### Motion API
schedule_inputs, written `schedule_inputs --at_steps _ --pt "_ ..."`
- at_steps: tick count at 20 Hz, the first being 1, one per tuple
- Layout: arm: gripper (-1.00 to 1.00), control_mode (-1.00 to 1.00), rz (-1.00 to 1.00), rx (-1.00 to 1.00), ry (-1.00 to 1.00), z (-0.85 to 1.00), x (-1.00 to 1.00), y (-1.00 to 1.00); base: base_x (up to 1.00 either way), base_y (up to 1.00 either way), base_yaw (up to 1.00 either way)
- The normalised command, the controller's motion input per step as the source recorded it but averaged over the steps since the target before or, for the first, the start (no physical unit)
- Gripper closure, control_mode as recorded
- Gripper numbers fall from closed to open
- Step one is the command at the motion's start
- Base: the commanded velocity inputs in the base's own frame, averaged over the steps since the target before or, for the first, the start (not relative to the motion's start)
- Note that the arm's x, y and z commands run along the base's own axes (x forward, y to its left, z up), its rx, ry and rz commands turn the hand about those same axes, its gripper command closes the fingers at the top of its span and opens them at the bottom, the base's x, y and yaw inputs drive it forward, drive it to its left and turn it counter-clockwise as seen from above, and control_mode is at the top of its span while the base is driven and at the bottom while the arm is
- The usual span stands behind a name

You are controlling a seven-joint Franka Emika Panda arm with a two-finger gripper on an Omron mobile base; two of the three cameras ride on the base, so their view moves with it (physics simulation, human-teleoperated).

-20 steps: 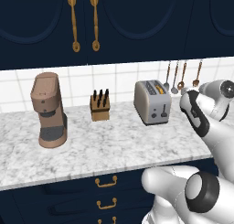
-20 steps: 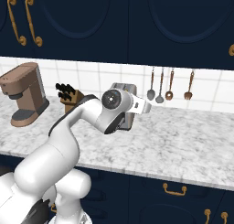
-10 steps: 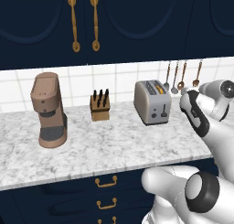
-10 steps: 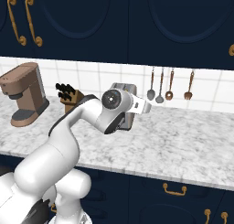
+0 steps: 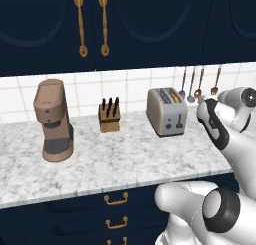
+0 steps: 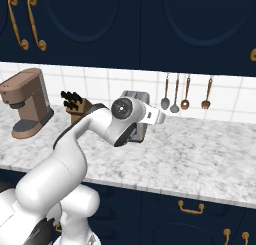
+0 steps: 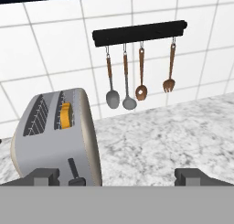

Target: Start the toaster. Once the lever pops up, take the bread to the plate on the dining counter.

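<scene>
The silver-grey toaster (image 5: 166, 111) stands on the marble worktop near the tiled wall. A golden slice of bread (image 7: 66, 115) sits low in the slot closer to me, also visible as the bread's tan top (image 5: 174, 96). The lever (image 7: 76, 178) is a dark tab low on the toaster's (image 7: 55, 141) narrow face. My gripper (image 7: 119, 177) is open, empty and wide, a short way in front of that face and to its right. The arm's wrist (image 5: 215, 124) hovers right of the toaster. In the right base view the arm covers most of the toaster (image 6: 136, 96). The plate and the dining counter are out of view.
A brown coffee machine (image 5: 54, 121) and a knife block (image 5: 109, 116) stand left of the toaster. Several utensils hang from a black rail (image 7: 139, 33) on the wall behind. Navy cupboards hang above, and gold-handled drawers (image 5: 116, 199) sit below the worktop.
</scene>
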Motion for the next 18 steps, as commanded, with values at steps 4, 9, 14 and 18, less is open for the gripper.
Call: schedule_inputs --at_steps 4,9,14,18 --pt "-1.00 -1.00 0.00 0.00 0.00 0.00 0.00 0.00 0.00 0.00 0.00" --pt "-1.00 -1.00 0.00 0.00 0.00 0.00 0.00 0.00 0.00 0.00 0.00" --pt "-1.00 -1.00 0.00 0.00 0.00 0.00 0.00 0.00 0.00 0.00 0.00" --pt "-1.00 -1.00 0.00 0.00 0.00 0.00 0.00 0.00 0.00 0.00 0.00"
